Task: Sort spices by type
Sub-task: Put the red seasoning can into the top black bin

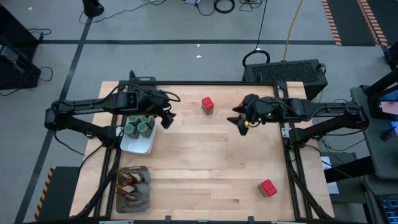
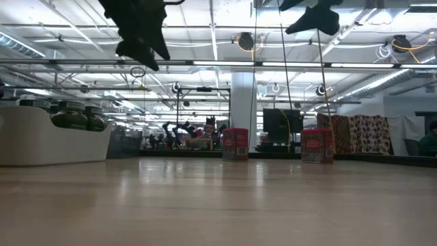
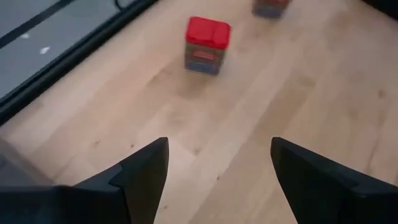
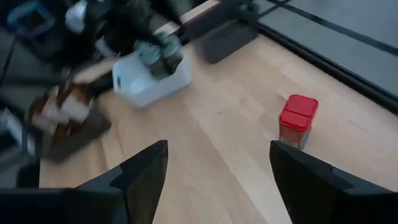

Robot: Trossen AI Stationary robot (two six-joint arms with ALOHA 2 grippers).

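The left gripper [image 1: 166, 118] hangs above the wooden surface [image 1: 205, 168] just beside the white dish [image 1: 138, 143], its fingers [image 3: 146, 177] spread with nothing between them. Its wrist view looks past them at a red-lidded spice box [image 3: 207, 45] standing upright on bare wood, with a second box only partly in frame beyond it. The right gripper [image 1: 242, 121] hovers over the far right part of the surface, fingers [image 4: 146, 174] likewise spread and empty.

From above, one red box [image 1: 208, 105] stands between the two grippers near the far edge, and another red box [image 1: 268, 188] stands well apart, near the front right corner. Green-lidded jars [image 1: 139, 127] sit clustered in the white dish; brown-orange sachets [image 1: 132, 182] lie in the grey mesh tray [image 1: 119, 202] in front of it.

The low view shows both boxes' printed sides and the jars' tops peeking over the dish wall [image 2: 41, 140].
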